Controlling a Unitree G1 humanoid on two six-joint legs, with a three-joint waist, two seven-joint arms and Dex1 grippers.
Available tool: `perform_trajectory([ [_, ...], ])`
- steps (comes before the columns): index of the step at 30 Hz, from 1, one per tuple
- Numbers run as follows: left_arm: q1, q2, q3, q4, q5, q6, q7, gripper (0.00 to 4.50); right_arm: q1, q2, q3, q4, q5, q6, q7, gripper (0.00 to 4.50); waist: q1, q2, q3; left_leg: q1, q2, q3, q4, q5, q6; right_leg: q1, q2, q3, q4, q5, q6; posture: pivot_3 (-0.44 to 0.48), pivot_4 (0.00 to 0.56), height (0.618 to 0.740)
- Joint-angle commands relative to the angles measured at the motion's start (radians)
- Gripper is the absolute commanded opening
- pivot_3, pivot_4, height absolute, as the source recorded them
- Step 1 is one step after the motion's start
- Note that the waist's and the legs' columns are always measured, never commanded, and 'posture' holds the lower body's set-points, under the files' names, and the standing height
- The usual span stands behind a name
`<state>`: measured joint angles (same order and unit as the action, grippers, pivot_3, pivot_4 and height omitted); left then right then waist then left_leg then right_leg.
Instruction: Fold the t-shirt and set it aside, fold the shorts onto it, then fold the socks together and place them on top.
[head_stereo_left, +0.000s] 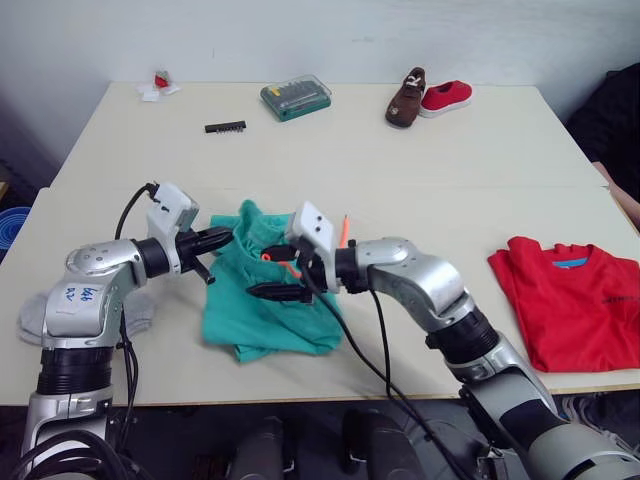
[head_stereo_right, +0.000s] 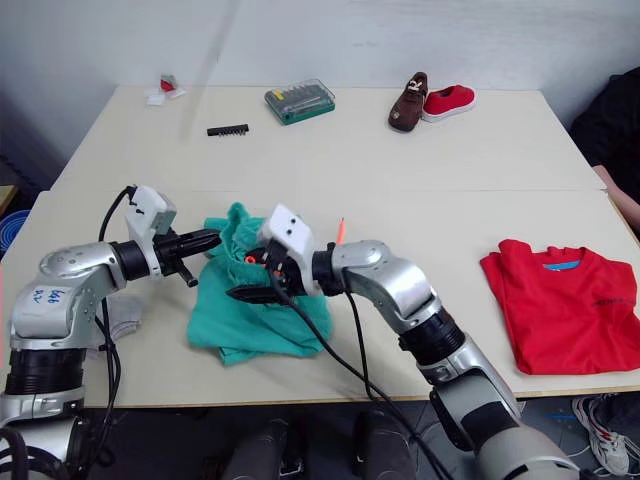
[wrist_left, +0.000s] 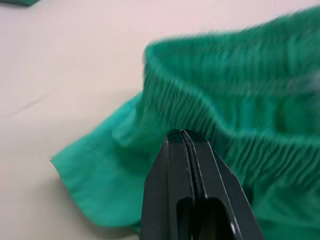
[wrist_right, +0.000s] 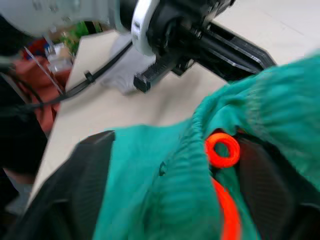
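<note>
Left gripper (head_stereo_left: 222, 238) shut near shorts (head_stereo_left: 268, 310) waistband; right gripper (head_stereo_left: 283, 276) open around bunched cloth. Fabric looks soft, limp; gathered waistband likely the firmest hold.

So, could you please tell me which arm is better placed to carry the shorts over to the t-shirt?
Probably the right. Both hands are at the shorts, but the t-shirt lies on the robot's right, beyond the right hand; the left hand would reach across.
</note>
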<state>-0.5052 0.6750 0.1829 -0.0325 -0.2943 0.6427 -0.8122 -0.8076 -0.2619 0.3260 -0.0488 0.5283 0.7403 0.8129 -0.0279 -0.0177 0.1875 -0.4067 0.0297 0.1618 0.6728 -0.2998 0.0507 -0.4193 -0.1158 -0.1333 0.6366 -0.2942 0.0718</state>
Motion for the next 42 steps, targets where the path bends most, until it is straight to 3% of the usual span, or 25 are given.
perform_trajectory([
  [1,-0.061,0.035,0.019,-0.040,-0.039,0.000,-0.012,0.00,-0.018,-0.047,-0.114,-0.109,0.079,0.070,0.014,4.48,0.001,0.000,0.000,0.000,0.000,0.000,-0.001,0.000,0.000,0.000,0.000,0.000,0.000,0.000,0.000,0.000,0.150,0.740],
  [7,-0.153,0.072,0.030,-0.041,-0.096,0.034,-0.035,0.00,0.027,-0.150,-0.136,-0.193,0.081,0.104,0.044,4.48,-0.003,0.000,0.000,0.001,0.000,0.004,-0.007,0.001,-0.001,-0.003,0.001,0.002,-0.003,0.000,0.000,0.000,0.150,0.740],
  [11,-0.261,0.079,-0.049,-0.088,-0.140,0.066,-0.107,0.00,0.062,-0.183,-0.150,-0.176,0.025,0.072,0.004,4.31,0.000,0.000,0.000,-0.002,-0.001,0.007,-0.007,0.003,-0.001,-0.007,0.001,0.003,-0.001,0.000,0.000,0.000,0.150,0.740],
  [13,-0.269,0.086,-0.141,-0.138,-0.128,0.049,-0.169,0.00,0.077,-0.192,-0.147,-0.171,0.013,0.054,0.010,3.87,0.000,-0.001,0.000,-0.001,-0.001,0.009,-0.007,0.003,0.000,-0.007,0.001,0.005,-0.001,0.000,0.000,0.000,0.150,0.740],
  [16,-0.226,0.129,-0.259,-0.166,-0.055,-0.016,-0.232,0.00,0.096,-0.197,-0.125,-0.172,-0.018,0.028,0.017,2.79,0.000,0.000,0.000,0.000,-0.001,0.012,-0.007,0.003,0.000,-0.007,0.002,0.008,0.000,0.000,0.000,0.000,0.150,0.740],
  [24,-0.092,0.225,-0.358,-0.129,0.092,-0.182,-0.282,0.00,0.135,-0.194,0.018,-0.115,-0.179,-0.131,0.064,0.03,-0.009,0.000,0.000,0.001,0.001,0.014,-0.008,0.005,-0.005,-0.012,0.004,0.011,0.002,-0.002,-0.004,0.000,0.150,0.740],
  [29,-0.020,0.285,-0.328,-0.084,0.154,-0.240,-0.280,0.00,0.152,-0.148,0.125,-0.028,-0.282,-0.246,0.094,0.03,-0.005,0.000,0.000,0.001,0.001,0.014,-0.007,0.005,-0.004,-0.012,0.003,0.011,0.002,-0.002,-0.004,0.000,0.150,0.740],
  [35,0.155,0.357,-0.249,-0.146,0.153,-0.169,-0.244,0.00,0.179,-0.143,0.229,0.151,-0.454,-0.412,0.108,0.03,-0.006,-0.001,0.000,0.000,0.001,0.013,-0.008,0.005,-0.004,-0.012,0.003,0.011,0.006,-0.002,-0.004,0.000,0.150,0.740],
  [42,0.192,0.271,-0.133,-0.095,0.099,-0.105,-0.131,0.00,0.243,-0.189,0.185,0.068,-0.450,-0.469,0.171,0.03,0.000,-0.001,0.000,0.006,0.001,0.012,-0.008,0.005,-0.005,-0.009,0.001,0.012,0.004,-0.003,-0.005,0.000,0.150,0.740],
])
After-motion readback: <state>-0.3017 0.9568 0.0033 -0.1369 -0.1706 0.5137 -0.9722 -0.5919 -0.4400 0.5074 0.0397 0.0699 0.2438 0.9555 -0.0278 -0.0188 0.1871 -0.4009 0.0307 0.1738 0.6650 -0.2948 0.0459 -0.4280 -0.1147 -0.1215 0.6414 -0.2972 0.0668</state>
